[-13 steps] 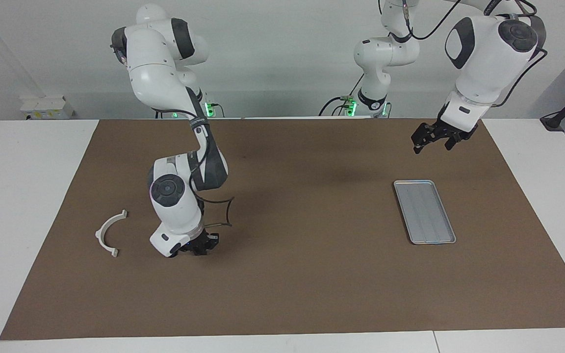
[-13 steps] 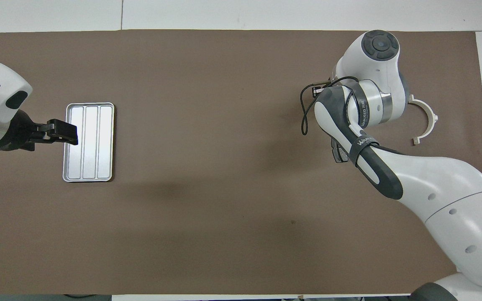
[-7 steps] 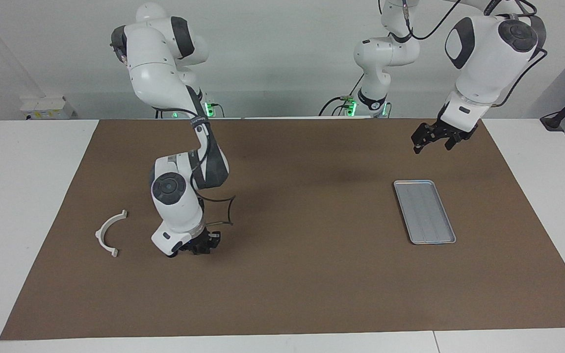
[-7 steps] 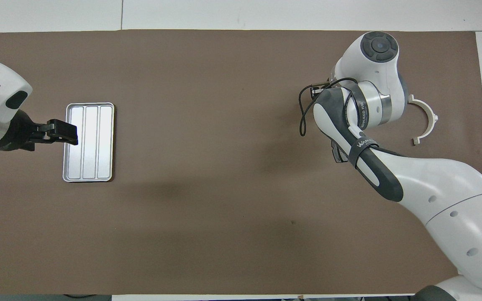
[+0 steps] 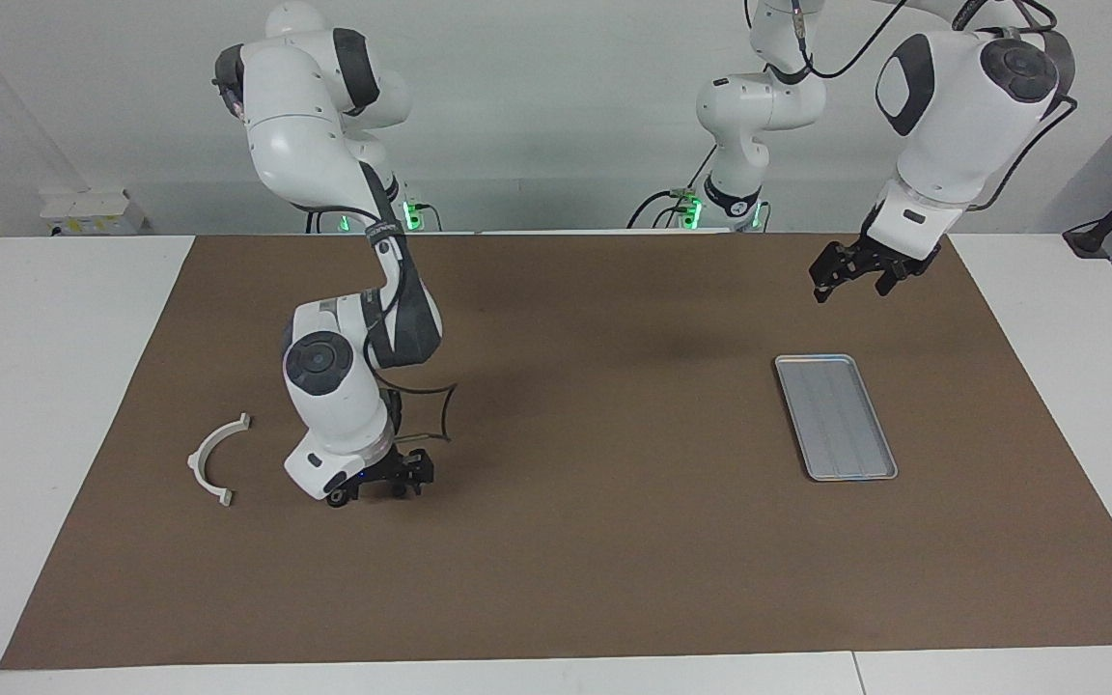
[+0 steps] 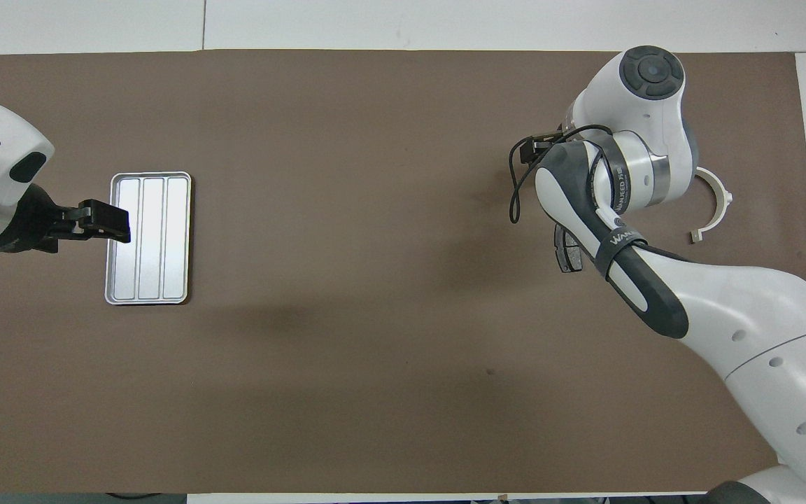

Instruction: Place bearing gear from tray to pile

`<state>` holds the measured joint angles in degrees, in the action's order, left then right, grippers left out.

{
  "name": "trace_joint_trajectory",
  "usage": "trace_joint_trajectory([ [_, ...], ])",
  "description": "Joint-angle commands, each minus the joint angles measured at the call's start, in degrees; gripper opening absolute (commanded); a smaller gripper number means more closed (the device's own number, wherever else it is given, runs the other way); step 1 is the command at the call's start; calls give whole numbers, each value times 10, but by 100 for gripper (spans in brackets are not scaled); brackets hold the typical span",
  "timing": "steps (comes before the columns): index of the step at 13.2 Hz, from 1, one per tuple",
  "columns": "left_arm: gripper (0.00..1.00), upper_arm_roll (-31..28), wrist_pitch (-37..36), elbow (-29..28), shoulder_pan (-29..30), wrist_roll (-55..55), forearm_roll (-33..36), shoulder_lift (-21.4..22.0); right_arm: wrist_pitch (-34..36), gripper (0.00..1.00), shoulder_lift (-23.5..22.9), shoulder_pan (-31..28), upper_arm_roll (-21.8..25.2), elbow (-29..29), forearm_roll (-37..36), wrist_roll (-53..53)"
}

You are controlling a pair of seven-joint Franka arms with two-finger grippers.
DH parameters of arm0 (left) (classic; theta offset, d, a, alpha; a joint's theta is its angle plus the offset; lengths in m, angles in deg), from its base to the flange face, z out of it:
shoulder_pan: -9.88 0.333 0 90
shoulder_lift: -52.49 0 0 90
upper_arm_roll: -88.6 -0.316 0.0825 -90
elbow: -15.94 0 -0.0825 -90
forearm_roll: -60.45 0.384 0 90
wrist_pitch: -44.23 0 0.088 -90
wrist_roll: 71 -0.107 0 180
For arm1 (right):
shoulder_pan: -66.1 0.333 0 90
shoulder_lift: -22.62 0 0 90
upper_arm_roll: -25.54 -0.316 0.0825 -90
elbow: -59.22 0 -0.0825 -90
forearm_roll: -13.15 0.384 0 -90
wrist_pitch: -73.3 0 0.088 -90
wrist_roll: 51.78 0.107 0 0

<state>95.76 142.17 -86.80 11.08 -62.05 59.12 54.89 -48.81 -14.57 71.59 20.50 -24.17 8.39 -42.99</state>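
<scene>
Tray (image 5: 836, 415): it lies flat on the brown mat (image 5: 566, 579) toward the left arm's end.
Left gripper (image 5: 850, 275): it hangs in the air over the mat beside the tray, fingers wide; we see nothing in it.
Right gripper (image 5: 392, 486): low over the mat beside the white bracket (image 5: 213, 463), fingers apart.
Gear: we cannot pick it out.
Hidden: from overhead the right arm covers its gripper and one bracket end; a dark piece (image 6: 565, 252) peeks out.
</scene>
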Motion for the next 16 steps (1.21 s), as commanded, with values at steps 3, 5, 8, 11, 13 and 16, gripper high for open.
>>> trace_joint_trajectory([
  [3, 100, 0, -6, 2, 1, -2, -6, 6, 0, 100, 32, -33, -7, -19, -6, -27],
  [5, 100, 0, -7, 2, 1, -2, -6, 6, 16, 100, 43, -41, -7, -19, -5, -58],
  [8, 100, 0, -7, 2, 1, -2, -6, 7, 56, 100, 99, -44, -6, -26, 6, -78],
  [11, 100, 0, -7, 2, 1, -2, -6, 6, 98, 100, 190, -49, -5, -69, 12, -77],
  [13, 100, 0, -7, 2, 1, -2, -6, 6, 122, 100, 271, -58, -1, -120, 49, -74],
  [16, 100, 0, -6, 2, 1, -2, -6, 7, 225, 100, 376, -47, 27, -158, 51, -74],
])
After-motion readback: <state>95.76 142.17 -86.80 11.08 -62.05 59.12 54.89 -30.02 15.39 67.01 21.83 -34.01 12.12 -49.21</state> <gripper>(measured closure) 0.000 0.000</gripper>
